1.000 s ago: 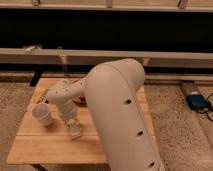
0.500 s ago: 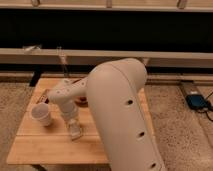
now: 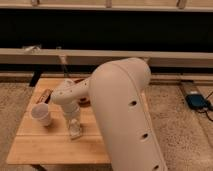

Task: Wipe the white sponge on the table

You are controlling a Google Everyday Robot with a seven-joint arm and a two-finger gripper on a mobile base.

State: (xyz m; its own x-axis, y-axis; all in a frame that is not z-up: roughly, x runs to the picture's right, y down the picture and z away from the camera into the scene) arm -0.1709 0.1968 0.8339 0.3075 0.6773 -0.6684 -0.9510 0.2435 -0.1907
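Note:
The table (image 3: 35,145) is low, with a light wooden plank top. My big white arm reaches over it from the right, and the gripper (image 3: 75,129) points down at the top, just right of the white paper cup (image 3: 41,114). The gripper is shut on the white sponge (image 3: 75,133), a small off-white block pressed against the wood at its tip. The arm hides the right part of the table.
A dark brown bar (image 3: 45,94) lies near the table's back left edge. A reddish-brown object (image 3: 83,101) shows partly behind the wrist. Speckled floor surrounds the table, with a blue device (image 3: 196,101) on it at right. A long low ledge runs behind.
The gripper with the sponge has slid very slightly right. The cup and bar have not moved.

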